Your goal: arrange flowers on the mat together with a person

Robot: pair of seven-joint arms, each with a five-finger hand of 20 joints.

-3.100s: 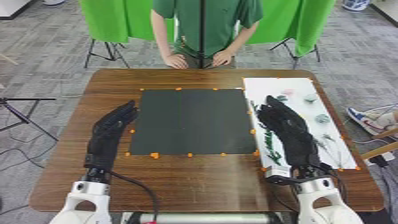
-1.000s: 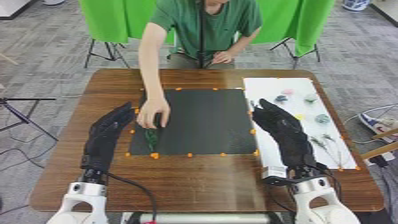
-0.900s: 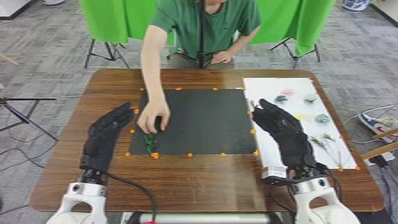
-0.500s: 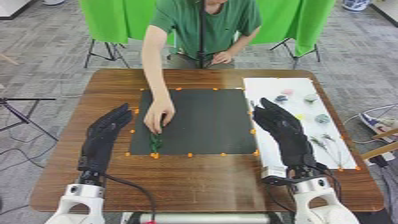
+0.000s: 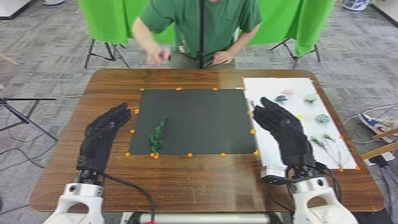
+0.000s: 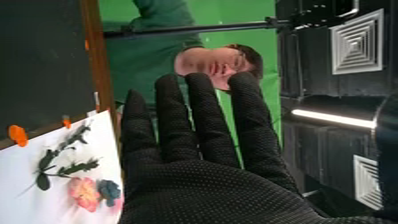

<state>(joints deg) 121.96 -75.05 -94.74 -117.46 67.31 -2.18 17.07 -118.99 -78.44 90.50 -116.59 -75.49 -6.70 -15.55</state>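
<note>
Since the green sprig (image 5: 157, 137) lies toward the near-left corner of the mat (image 5: 204, 120), presumably leaving room for blooms, your left hand (image 5: 105, 122) and right hand (image 5: 280, 122) wait empty, fingers straight, the right beside the unused flowers (image 5: 287, 92).

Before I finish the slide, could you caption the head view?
Green leafy sprig on dark grey rectangular mat, flanked by two black-gloved robot hands.
</note>
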